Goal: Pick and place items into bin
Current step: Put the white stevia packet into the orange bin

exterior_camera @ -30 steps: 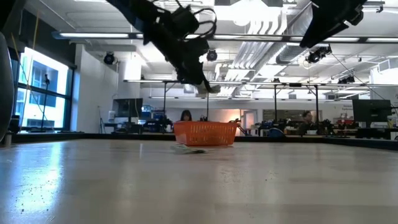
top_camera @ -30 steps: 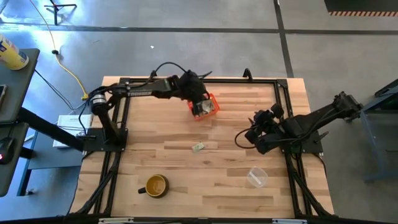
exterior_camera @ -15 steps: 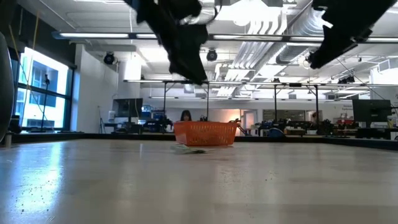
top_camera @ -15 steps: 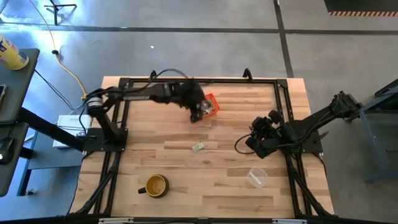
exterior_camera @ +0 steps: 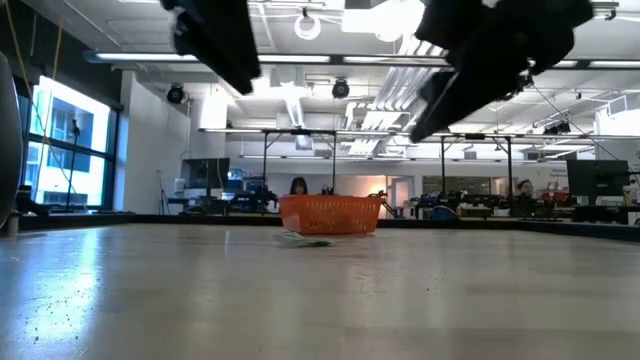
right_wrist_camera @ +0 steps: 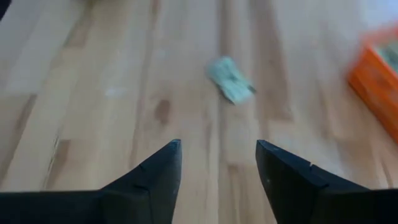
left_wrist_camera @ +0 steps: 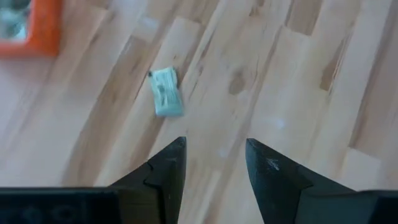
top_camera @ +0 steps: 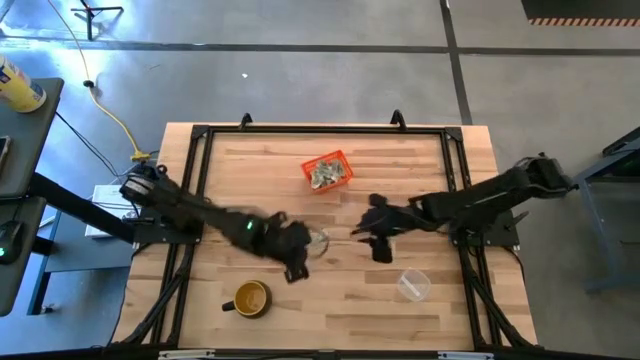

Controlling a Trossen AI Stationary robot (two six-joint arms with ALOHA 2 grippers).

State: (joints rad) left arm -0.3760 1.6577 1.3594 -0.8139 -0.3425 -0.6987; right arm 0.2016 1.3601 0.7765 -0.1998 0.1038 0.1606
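On the wooden tabletop [top_camera: 420, 320], the orange bin [top_camera: 328, 170] holding several pale scraps sits toward the far edge, while a lone green-and-white scrap [left_wrist_camera: 165, 92] lies at mid-table between the two arms. The left end effector [left_wrist_camera: 211, 163] and the right end effector [right_wrist_camera: 217, 165] hover on either side of it, each with fingers spread and empty, the scrap just ahead of their tips. From overhead, motion blur smears the left arm and half hides the scrap.
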